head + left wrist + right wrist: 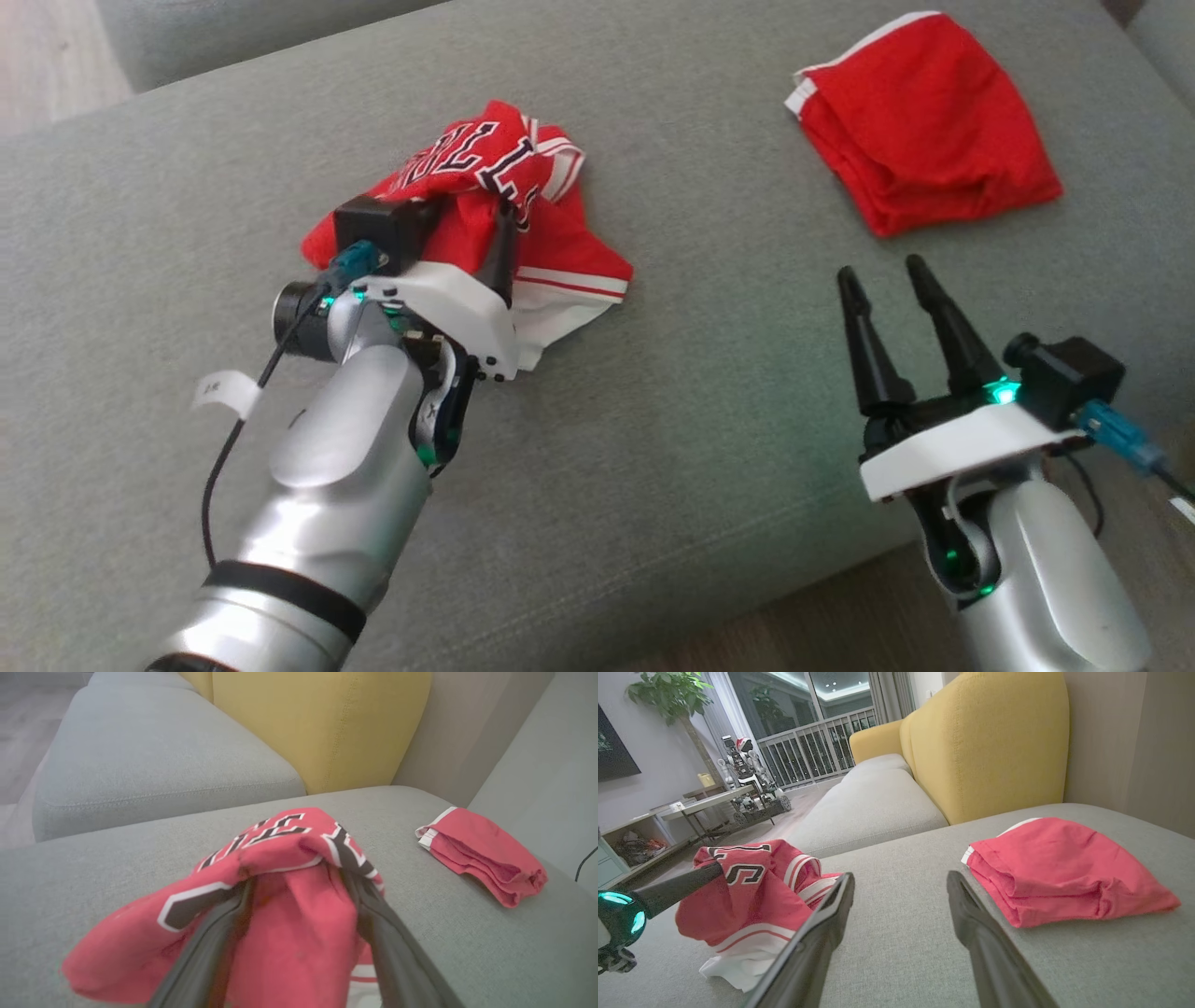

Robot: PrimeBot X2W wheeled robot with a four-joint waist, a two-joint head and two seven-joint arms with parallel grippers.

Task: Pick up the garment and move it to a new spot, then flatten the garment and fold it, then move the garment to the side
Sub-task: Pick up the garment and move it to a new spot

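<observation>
The garment [541, 233], a crumpled red jersey with dark white-edged letters and white trim, lies bunched on the grey sofa seat [700, 420] at centre left. My left gripper [467, 219] sits right at it. In the left wrist view the garment [299, 933] bulges between and drapes over the tips of my left gripper [296, 882], whose fingers stand wide apart, open. My right gripper [880, 271] hovers open and holds nothing near the seat's front right. In the right wrist view my right gripper [901, 879] points between the garment [752, 896] and a second red piece.
A folded red cloth with white trim [924, 121] lies at the back right of the seat. A yellow backrest [317, 723] rises behind, with another grey cushion [154, 760] to the left. The seat's front edge and wooden floor [803, 625] run at lower right.
</observation>
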